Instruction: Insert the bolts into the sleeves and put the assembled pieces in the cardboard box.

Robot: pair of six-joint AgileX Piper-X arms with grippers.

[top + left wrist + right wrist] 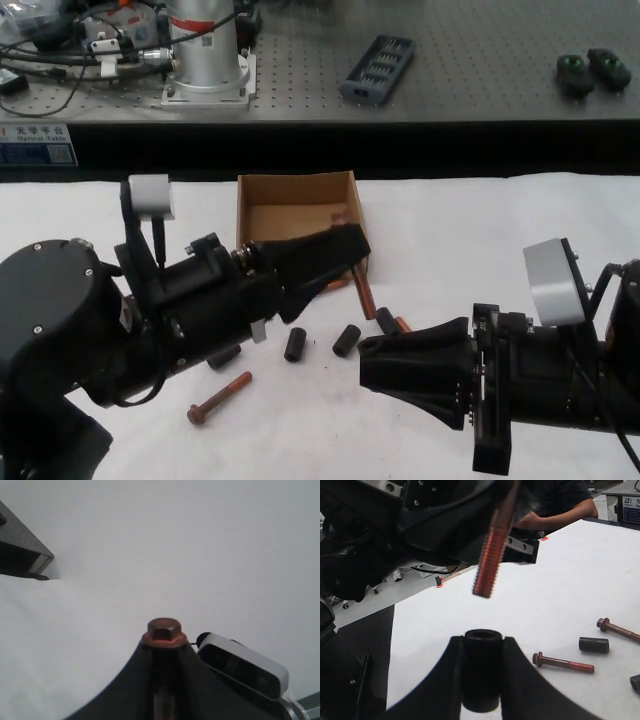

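My left gripper (352, 262) is shut on a copper bolt (362, 296), just in front of the cardboard box (297, 205). The bolt's hex head (164, 630) sticks out past the left gripper (164, 649). Its threaded shank (490, 555) hangs tilted a short way above a black sleeve (482, 672). My right gripper (482, 647) is shut on that sleeve and holds it upright. The right gripper (368, 358) sits just below and to the right of the hanging bolt. Bolt tip and sleeve mouth are apart.
Two loose black sleeves (295, 345) (347, 340) lie on the white cloth between the arms. A loose bolt (218, 397) lies nearer the front left, another bolt (400, 323) beside the right gripper. More bolts (562, 662) (617, 628) and a sleeve (594, 644) lie on the cloth.
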